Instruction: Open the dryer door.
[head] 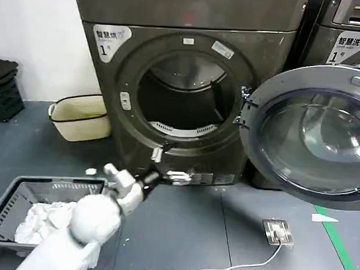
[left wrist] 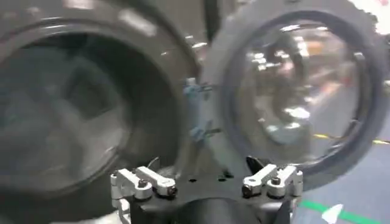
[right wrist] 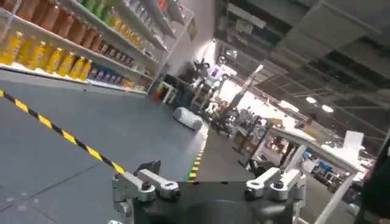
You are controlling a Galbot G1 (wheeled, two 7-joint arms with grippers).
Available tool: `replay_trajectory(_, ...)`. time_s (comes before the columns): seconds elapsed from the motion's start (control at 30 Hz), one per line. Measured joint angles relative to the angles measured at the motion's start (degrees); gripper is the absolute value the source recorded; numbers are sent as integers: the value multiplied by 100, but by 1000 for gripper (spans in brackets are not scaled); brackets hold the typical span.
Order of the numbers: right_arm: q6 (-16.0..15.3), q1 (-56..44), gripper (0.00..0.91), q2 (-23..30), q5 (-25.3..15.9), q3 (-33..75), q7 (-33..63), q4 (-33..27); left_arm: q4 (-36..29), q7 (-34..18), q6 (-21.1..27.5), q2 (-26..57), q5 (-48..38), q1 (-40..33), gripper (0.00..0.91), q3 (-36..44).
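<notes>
Grey dryer door (head: 314, 132) swung wide | left gripper (head: 160, 168) low at drum front, fingers apart, empty

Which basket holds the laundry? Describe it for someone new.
Start at the dark dryer with its door swung open to the right. On the floor front-left lies a dark slatted basket holding white cloth. The cream basket by the wall differs.
</notes>
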Motion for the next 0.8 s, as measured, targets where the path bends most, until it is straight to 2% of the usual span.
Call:
replay_trajectory(0.27, -20, 112, 907, -143, -19, -199, 2, 13, -508, -533, 442, -39, -631, 1137, 907, -1170)
replay_trajectory(0.6, -22, 219, 907, -316, -36, -441, -6, -100, -539, -1218, 964, 142, -1983, 2184, 907, -2713)
replay_trajectory(0.8, -8, 268, 907, -400, -43, -532, -13, -185, -562, -2009, 1716, 312, -3044, 2708, 907, -3610)
